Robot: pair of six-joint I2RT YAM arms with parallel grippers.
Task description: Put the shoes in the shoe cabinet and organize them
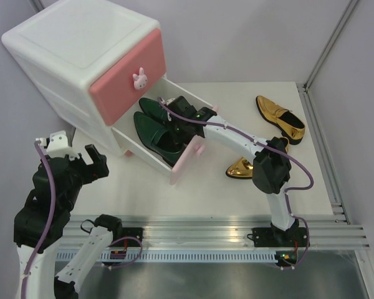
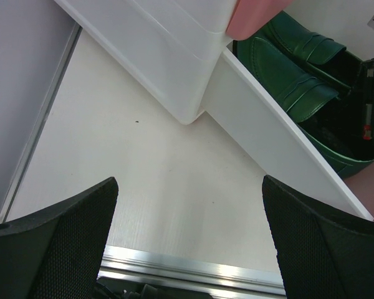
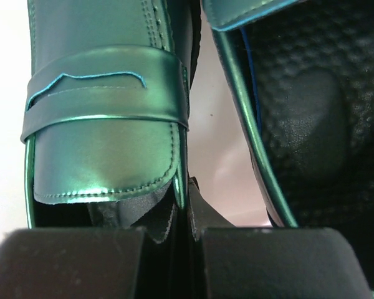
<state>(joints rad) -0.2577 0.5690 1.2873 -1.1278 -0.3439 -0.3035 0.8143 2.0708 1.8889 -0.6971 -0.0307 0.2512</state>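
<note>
The white shoe cabinet (image 1: 81, 50) stands at the back left, its upper drawer shut and its lower drawer (image 1: 190, 156) pulled out. Two green loafers (image 1: 151, 134) lie side by side in the open drawer. They also show in the left wrist view (image 2: 287, 81). My right gripper (image 1: 186, 128) reaches into the drawer, shut on the side rim of one green loafer (image 3: 106, 156), with the other loafer (image 3: 299, 124) beside it. One gold loafer (image 1: 280, 117) lies at the back right. Another gold loafer (image 1: 242, 167) is partly hidden by my right arm. My left gripper (image 1: 75, 149) is open and empty over the table (image 2: 174, 187).
The cabinet's corner (image 2: 187, 112) and the drawer's white side wall (image 2: 268, 131) are just ahead of my left gripper. A metal rail (image 1: 237, 230) runs along the near table edge. Grey walls close the left, back and right sides.
</note>
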